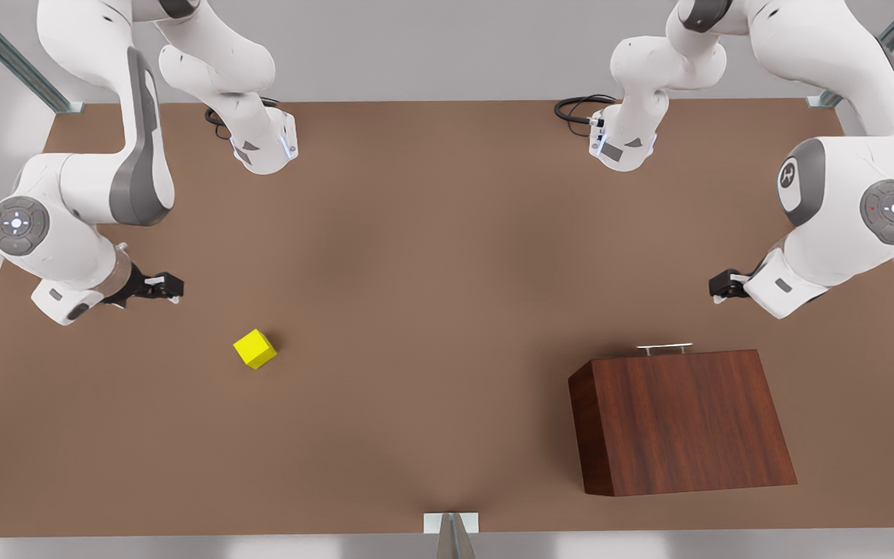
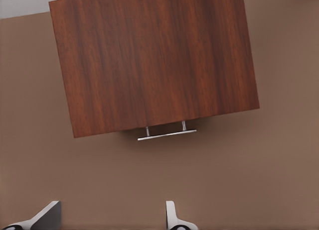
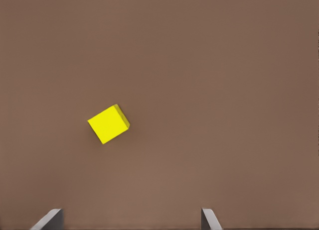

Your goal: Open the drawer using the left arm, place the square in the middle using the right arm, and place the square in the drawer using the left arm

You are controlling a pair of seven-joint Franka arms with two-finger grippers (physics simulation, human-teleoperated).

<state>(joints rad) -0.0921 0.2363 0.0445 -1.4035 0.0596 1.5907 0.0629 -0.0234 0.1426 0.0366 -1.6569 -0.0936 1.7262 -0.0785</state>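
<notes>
The wooden cabinet sits on the brown bench toward the front view's right and near edge, its drawer pushed fully in — only the slim silver bar handle juts from the far face. In the left wrist view the same handle shows just off the cabinet's front edge, with bare bench between it and the gripper's fingertips.

The left gripper hangs over the bench on the front view's right, a little beyond the handle and apart from it; its fingers are spread wide and hold nothing.

The yellow cube lies on the bench toward the front view's left, turned slightly askew, well apart from the cabinet. The right gripper hovers near it on the far-left side without touching — released, fingers parted. From the right wrist view the cube rests flat on the bench ahead of the spread fingertips.
</notes>
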